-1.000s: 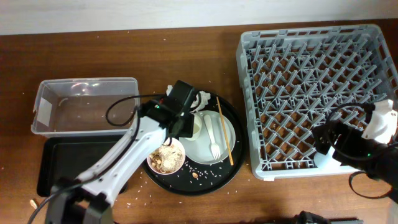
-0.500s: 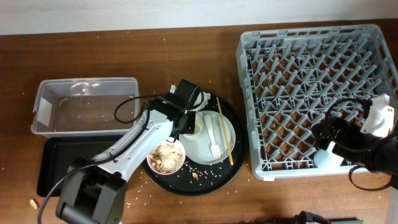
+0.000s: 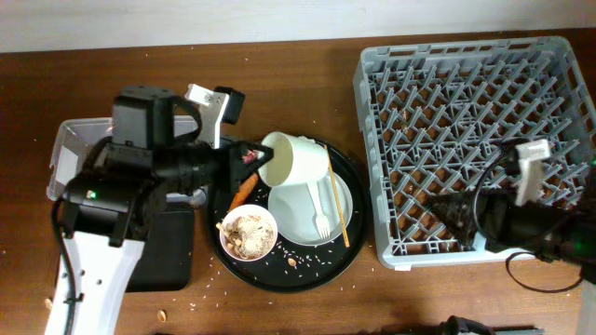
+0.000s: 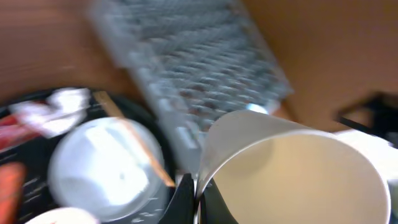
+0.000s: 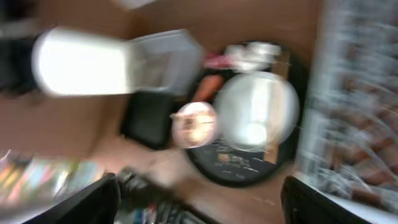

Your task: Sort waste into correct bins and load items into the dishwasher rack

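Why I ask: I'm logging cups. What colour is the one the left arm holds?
The cup is white; the overhead view shows it best.

Brown wooden table (image 3: 279,74), surface intact. Standing directly on it: grey dishwasher rack (image 3: 466,45) at right; round black tray (image 3: 279,279) at centre; clear plastic tub (image 3: 63,158) at left; shallow black tray (image 3: 172,247) just in front of the tub. Loose grains (image 3: 200,300) lie scattered on the bare wood at front left.

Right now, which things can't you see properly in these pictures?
Clear plastic rectangular tub: overhead, the left arm covers most of it, so its contents are hidden.
Shallow black rectangular tray: overhead, mostly under that arm.
Round white bowl: right wrist view, motion blur smears what it holds.
Crumpled white tissue: left wrist view, blurred; overhead, the white cup covers it.
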